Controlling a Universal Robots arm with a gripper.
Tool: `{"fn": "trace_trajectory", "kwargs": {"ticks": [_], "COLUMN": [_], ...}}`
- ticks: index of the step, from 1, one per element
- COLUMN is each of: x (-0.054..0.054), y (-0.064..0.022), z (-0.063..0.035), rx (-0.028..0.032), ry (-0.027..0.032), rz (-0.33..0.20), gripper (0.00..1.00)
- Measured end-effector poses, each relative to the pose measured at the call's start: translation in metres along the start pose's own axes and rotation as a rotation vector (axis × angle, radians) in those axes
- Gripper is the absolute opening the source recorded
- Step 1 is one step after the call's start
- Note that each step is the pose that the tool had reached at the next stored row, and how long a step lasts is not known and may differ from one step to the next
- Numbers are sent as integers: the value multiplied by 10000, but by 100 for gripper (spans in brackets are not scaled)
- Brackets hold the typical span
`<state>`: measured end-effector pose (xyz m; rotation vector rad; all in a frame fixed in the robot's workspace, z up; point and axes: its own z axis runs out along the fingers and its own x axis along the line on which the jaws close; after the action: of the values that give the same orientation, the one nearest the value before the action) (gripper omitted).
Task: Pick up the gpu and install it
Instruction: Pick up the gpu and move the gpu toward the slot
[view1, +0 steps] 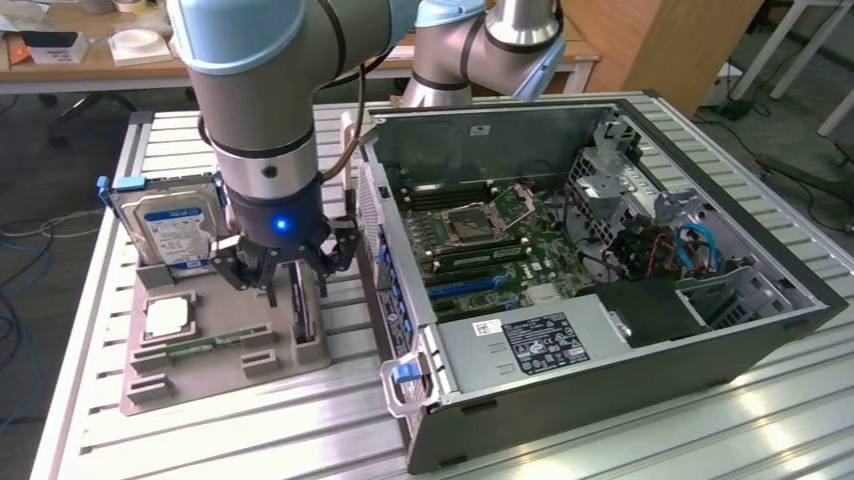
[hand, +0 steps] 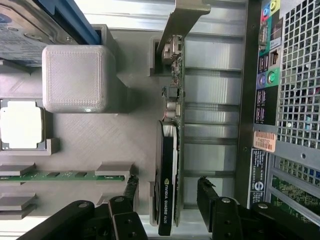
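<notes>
The gpu (hand: 170, 150) stands on its edge in a slot of the grey holder tray (hand: 100, 145), black shroud on one face and silver bracket at the far end. My gripper (hand: 167, 196) is open, one black finger (hand: 131, 192) on each side of the card near its shroud end, with small gaps to it. In the exterior view the gripper (view1: 296, 285) hangs low over the gpu (view1: 308, 318), beside the open computer case (view1: 747, 330). The motherboard (view1: 494, 240) lies exposed inside the case.
The tray (view1: 200, 385) also carries a blue-labelled hard drive (view1: 174, 225), a CPU (view1: 167, 317) and a RAM stick (view1: 200, 345). A grey block (hand: 77, 77) rises close to the gpu. The case's rear port panel (hand: 265, 75) stands just beside the tray.
</notes>
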<state>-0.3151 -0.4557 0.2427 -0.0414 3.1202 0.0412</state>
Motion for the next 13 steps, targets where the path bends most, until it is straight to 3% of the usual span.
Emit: {"fn": "trace_trajectory", "kwargs": {"ticks": [13], "x": [-2], "y": [145], "z": [48], "rx": [-9], "ry": [3], "rz": [-123], "gripper": [59]}}
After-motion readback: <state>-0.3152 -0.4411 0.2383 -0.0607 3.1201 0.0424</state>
